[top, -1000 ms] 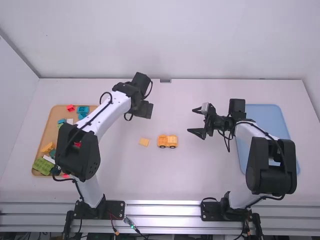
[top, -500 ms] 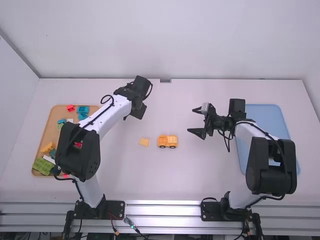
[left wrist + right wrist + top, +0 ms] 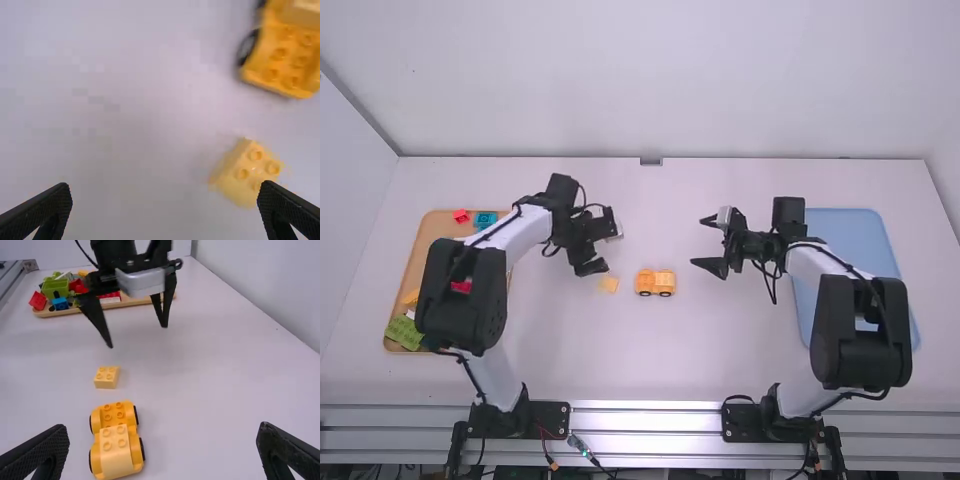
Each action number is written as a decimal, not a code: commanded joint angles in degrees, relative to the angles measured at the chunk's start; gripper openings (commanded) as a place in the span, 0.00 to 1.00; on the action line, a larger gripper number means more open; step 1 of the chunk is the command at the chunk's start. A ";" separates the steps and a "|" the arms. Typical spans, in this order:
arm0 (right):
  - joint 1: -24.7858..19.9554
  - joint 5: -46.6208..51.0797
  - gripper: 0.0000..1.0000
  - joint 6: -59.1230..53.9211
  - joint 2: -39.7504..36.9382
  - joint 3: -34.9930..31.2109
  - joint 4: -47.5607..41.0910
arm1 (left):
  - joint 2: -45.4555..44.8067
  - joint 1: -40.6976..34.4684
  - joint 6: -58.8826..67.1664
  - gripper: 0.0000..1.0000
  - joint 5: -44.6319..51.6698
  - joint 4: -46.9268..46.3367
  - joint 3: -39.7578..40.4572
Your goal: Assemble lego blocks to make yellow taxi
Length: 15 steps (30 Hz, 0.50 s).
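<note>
"Yellow toy car (image 3: 655, 282), upright on dark wheels just below the centre of the frame. Why is it parked there?"

"Likely to be within reach of both robot arms. A paler block (image 3: 115, 440) caps one end; bare studs at the other suggest room for more."

"And the loose yellow block (image 3: 609, 284)?"

"Studs up, just left of the car, not touching it. The left pincer (image 3: 610, 249), left of centre, is spread wide near it, gripping nothing, apparently lining up for a pick."

"The right pincer (image 3: 698, 241)?"

"Right of centre, also wide apart and empty, perhaps ready to steady the car for pressing."

"The setting?"

"A smooth white surface (image 3: 720, 350), with a pale wall (image 3: 650, 80) across the top of the frame and a metal rail (image 3: 645, 415) along the bottom. At left, a wooden tray (image 3: 420, 250) of mixed blocks, probably the parts supply. At right, a blue tray (image 3: 860, 235), possibly meant for the finished taxi."
</note>
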 commanded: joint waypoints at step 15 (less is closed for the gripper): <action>0.44 -0.72 0.99 0.17 -1.18 -0.66 0.13 | 6.80 7.54 19.74 0.99 34.49 18.14 -17.05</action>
